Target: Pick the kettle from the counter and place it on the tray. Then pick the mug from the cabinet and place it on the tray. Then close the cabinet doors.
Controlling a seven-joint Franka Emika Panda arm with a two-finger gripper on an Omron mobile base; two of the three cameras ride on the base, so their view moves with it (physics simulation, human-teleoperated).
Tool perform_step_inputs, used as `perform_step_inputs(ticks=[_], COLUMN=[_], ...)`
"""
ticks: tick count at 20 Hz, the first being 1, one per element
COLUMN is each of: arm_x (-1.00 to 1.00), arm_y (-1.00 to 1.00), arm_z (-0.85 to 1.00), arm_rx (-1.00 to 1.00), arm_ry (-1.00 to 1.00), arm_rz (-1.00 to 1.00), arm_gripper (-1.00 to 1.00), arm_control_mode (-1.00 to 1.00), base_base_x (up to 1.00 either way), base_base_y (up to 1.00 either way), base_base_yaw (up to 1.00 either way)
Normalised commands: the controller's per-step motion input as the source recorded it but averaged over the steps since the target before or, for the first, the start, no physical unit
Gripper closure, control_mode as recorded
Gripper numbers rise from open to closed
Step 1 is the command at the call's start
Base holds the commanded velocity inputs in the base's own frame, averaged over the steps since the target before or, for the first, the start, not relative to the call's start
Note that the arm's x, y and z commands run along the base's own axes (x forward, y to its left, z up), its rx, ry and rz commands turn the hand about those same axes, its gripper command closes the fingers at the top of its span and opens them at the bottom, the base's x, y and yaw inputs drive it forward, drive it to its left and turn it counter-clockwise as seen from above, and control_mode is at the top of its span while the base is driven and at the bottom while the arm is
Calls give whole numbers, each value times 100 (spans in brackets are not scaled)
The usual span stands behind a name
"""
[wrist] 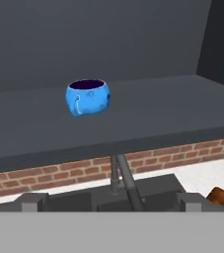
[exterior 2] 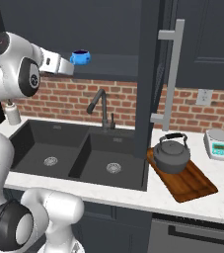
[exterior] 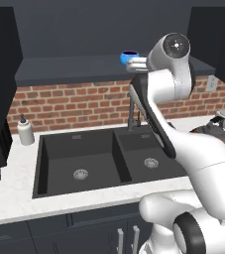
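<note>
One kettle (exterior 2: pixel 171 153) on one wooden tray (exterior 2: pixel 195 185) lower right, one blue mug (exterior 2: pixel 80 57) upper left on cabinet shelf (exterior 2: pixel 113 64), end effector (exterior 2: pixel 70 64) wide open, empty.

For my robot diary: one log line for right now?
kettle: on tray | mug: on cabinet shelf | tool: open, near mug

You will find no legible text, label, brand or number anywhere in this kitchen. The small white and teal scale (exterior 2: pixel 218 144) at the counter's end shows a pale display panel, but nothing on it can be read. The white pump bottle (exterior: pixel 25 131) by the sink carries no visible label, and the blue mug (wrist: pixel 87 97) bears only a faint unreadable mark.
</note>
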Motion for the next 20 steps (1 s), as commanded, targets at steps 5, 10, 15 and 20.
perform_step_inputs(ticks=[5, 10, 15, 20], arm_x=[42, 49, 50, 41], arm_y=[2, 2, 8, 13], arm_z=[0, 0, 0, -1], arm_rx=[-1, 0, 0, 0], arm_ry=[0, 0, 0, 0], arm_rz=[0, 0, 0, 0], arm_gripper=[-100, -100, -100, -100], arm_control_mode=[-100, -100, -100, -100], base_base_x=[0, 0, 0, 0], base_base_y=[0, 0, 0, 0], base_base_yaw=[0, 0, 0, 0])
